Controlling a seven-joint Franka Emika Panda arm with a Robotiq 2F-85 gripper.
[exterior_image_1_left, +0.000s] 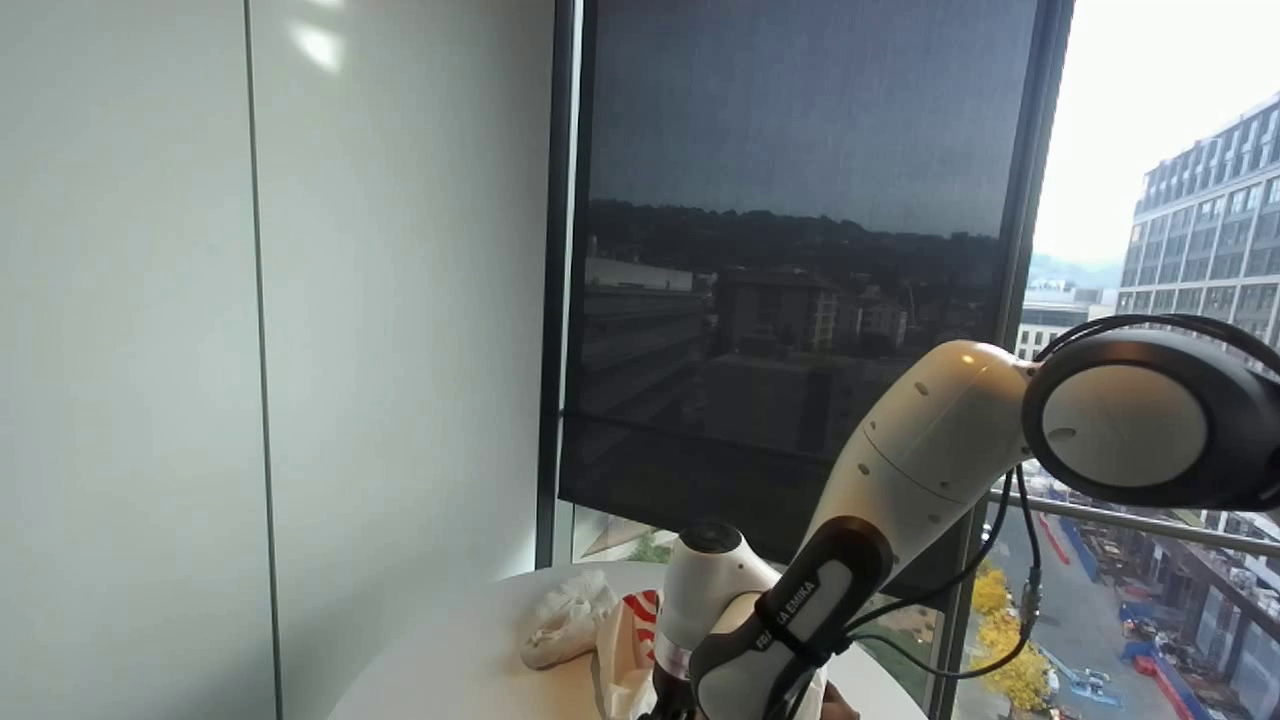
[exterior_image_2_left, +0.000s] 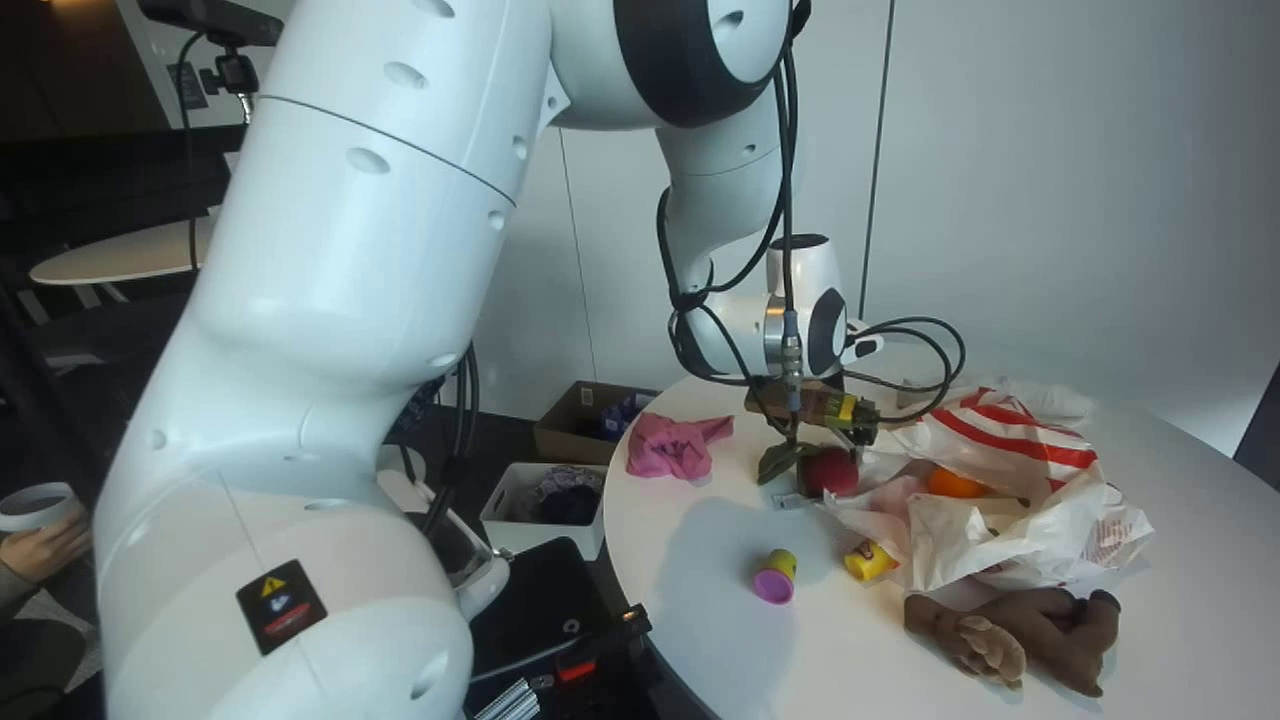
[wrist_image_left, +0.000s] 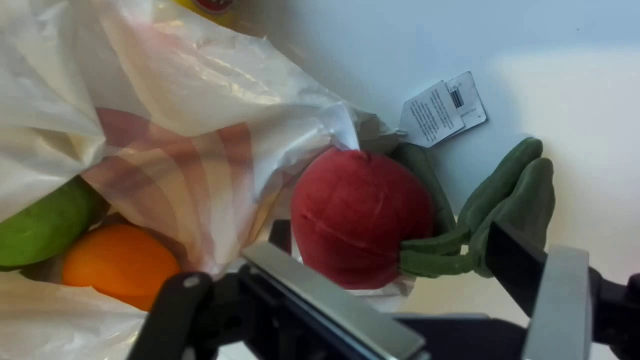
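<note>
The gripper (wrist_image_left: 395, 245) stands wide, fingers (wrist_image_left: 562, 300) spread well apart, w/ a red veg (wrist_image_left: 360, 210) approx. in the gap betw. them as wrist view has it. Veg is on the bench (exterior_image_2_left: 860, 660), just below the gripper; can't tell if either finger touches it. Its green leaves (wrist_image_left: 522, 202) stick out toward the finger farther from the bag (wrist_image_left: 175, 150), & a paper tag (wrist_image_left: 435, 115) lies on the bench just beside it.

L of gripper in wrist view: the bag, white w/ red stripes, crumpled, edge just beside the veg. In its opening, orange (wrist_image_left: 120, 260) & green fruit (wrist_image_left: 47, 225) show, orange nearer gripper.

In an exterior view, pink cloth (exterior_image_2_left: 672, 446) is L of gripper, well apart. Yellow tub (exterior_image_2_left: 868, 561) is on the camera side of gripper, by the bag's edge; purple-lid tub (exterior_image_2_left: 775, 578) is a bit farther out & to L, on its side. Brown plush (exterior_image_2_left: 1040, 628) lies R of gripper, also camera side, near the bag. In an exterior view, white bundle (exterior_image_1_left: 570, 622) is L of gripper, bag betw. them.
</note>
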